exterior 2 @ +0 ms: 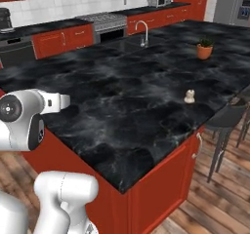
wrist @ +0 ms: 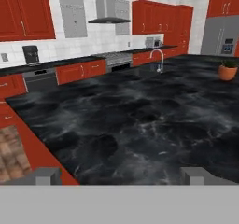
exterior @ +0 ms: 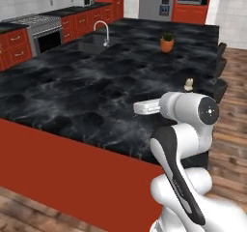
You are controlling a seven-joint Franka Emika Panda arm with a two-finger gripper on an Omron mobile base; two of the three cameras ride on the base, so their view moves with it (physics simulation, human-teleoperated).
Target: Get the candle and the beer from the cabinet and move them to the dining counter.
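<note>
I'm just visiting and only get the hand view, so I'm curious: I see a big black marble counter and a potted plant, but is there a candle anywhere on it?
Observer: Yes. A small cream candle stands upright on the dining counter, close to its right edge.
Operator: Is it next to the plant?
Observer: No, it stands apart. The potted plant sits farther back, and the candle is nearer the robot.
Operator: What is past that edge?
Observer: Dark stools stand along it on the wooden floor.

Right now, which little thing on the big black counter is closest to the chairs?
The candle: small, cream-white, near the dining counter edge by the chairs. The potted plant stands farther back.
</note>
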